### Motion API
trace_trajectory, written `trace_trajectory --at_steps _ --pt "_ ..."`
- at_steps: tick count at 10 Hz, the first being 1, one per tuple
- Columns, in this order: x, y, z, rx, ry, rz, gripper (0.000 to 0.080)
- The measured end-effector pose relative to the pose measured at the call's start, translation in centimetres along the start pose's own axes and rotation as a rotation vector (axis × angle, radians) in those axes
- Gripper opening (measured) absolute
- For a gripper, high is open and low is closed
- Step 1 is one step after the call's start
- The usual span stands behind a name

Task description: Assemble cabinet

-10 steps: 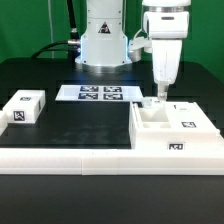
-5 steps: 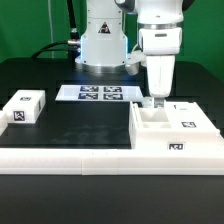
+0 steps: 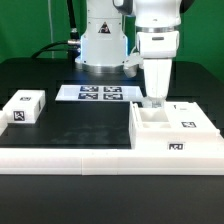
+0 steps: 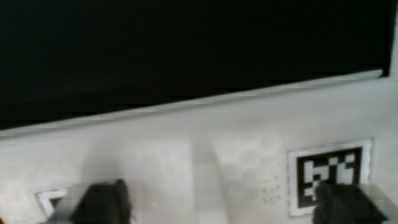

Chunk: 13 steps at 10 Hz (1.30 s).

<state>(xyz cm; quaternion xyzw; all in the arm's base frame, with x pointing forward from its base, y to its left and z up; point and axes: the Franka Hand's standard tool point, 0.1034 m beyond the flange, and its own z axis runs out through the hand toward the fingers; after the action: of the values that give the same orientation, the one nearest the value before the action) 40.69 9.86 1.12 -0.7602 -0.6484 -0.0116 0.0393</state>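
Observation:
The cabinet (image 3: 172, 127) is a large white box with small tags, lying at the exterior view's right with its open compartments facing up. My gripper (image 3: 153, 101) points straight down at the cabinet's far left corner. In the wrist view the two dark fingertips (image 4: 98, 203) stand wide apart, so the gripper (image 4: 228, 206) is open. White cabinet surface (image 4: 214, 140) and a tag (image 4: 331, 172) lie between and beside them. I cannot tell whether the tips touch the cabinet.
A small white tagged block (image 3: 25, 108) sits at the exterior view's left. The marker board (image 3: 100, 93) lies at the back in front of the robot base. A long white rail (image 3: 70, 157) runs along the front edge of the black mat.
The arm has shifted slightly toward the exterior view's left and the wrist has turned. The gripper has moved lower at the cabinet's far left corner. The cabinet has not moved.

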Motion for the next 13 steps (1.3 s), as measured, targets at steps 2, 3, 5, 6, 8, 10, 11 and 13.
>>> trace_trajectory --at_steps 2,3,5,6,8,10,11,13 --pt "0.0 0.0 0.0 0.0 0.0 0.0 0.0079" --pt "0.1 0.1 -0.1 -0.006 0.003 0.0 0.0079" --pt "0.1 0.1 -0.1 -0.006 0.003 0.0 0.0068" --pt "0.1 0.1 -0.1 -0.006 0.003 0.0 0.0068" --pt "0.1 0.2 -0.2 -0.007 0.002 0.001 0.0068" --pt "0.4 0.2 -2.8 -0.002 -0.03 0.001 0.0069" --pt "0.4 0.3 -3.6 -0.005 -0.038 0.001 0.0069" --pt "0.1 0.6 -5.1 -0.021 -0.049 0.0 0.0069"
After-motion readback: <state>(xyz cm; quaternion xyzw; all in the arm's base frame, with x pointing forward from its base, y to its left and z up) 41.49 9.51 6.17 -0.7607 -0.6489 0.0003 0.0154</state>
